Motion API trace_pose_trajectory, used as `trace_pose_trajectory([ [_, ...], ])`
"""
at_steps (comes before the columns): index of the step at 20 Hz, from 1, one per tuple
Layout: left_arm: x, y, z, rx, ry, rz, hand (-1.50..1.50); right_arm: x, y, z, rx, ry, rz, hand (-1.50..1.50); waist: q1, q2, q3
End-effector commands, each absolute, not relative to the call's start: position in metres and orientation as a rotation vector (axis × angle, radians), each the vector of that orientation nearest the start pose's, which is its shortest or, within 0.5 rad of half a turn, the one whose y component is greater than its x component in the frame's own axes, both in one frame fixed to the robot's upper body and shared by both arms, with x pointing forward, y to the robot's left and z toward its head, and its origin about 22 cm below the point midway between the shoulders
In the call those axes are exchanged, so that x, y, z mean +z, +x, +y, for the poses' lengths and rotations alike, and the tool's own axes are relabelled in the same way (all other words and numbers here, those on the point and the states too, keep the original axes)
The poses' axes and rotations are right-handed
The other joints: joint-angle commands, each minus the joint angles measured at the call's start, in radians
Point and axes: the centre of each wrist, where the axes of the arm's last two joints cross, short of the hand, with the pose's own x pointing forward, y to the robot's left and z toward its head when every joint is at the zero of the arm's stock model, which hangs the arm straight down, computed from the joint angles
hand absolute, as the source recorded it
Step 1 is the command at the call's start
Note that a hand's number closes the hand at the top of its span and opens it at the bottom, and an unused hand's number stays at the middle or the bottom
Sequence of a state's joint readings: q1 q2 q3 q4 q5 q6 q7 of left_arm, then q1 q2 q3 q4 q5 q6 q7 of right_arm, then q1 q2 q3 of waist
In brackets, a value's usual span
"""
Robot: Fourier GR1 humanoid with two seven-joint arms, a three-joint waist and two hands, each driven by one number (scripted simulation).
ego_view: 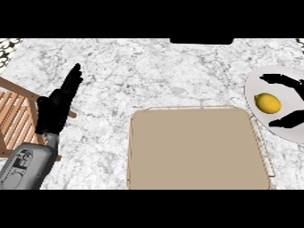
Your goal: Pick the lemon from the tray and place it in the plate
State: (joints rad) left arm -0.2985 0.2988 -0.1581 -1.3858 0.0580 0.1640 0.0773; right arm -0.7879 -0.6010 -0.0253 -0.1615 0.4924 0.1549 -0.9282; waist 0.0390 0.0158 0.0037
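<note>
The yellow lemon [268, 103] lies on the pale grey plate [256, 85] at the right edge of the counter. My right hand [303, 95] reaches in from the right edge over the plate, its fingers and thumb spread on either side of the lemon without touching it. The beige tray [194, 151] sits in the middle foreground with nothing on it. At the left, my left hand [59, 104] rests open with straight fingers pointing up, well away from the tray and the plate.
A wooden slatted rack [6, 116] stands at the left edge, partly behind my left forearm. The marble counter [161, 71] stretches between the tray and the back edge. A dark slot [201, 41] shows at the top centre.
</note>
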Motion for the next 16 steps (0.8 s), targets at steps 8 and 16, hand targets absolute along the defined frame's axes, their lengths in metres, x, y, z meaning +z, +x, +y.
trace_pose_trajectory([
  [8,0.051,0.311,0.247,-0.248,0.183,-1.590,0.00,0.075,0.329,-0.507,0.371,-0.270,-1.732,-1.50,0.003,0.008,0.003],
  [16,0.043,0.308,0.228,-0.254,0.169,-1.600,0.00,0.101,0.287,-0.557,0.252,-0.318,-1.727,-1.50,0.010,0.017,0.008],
])
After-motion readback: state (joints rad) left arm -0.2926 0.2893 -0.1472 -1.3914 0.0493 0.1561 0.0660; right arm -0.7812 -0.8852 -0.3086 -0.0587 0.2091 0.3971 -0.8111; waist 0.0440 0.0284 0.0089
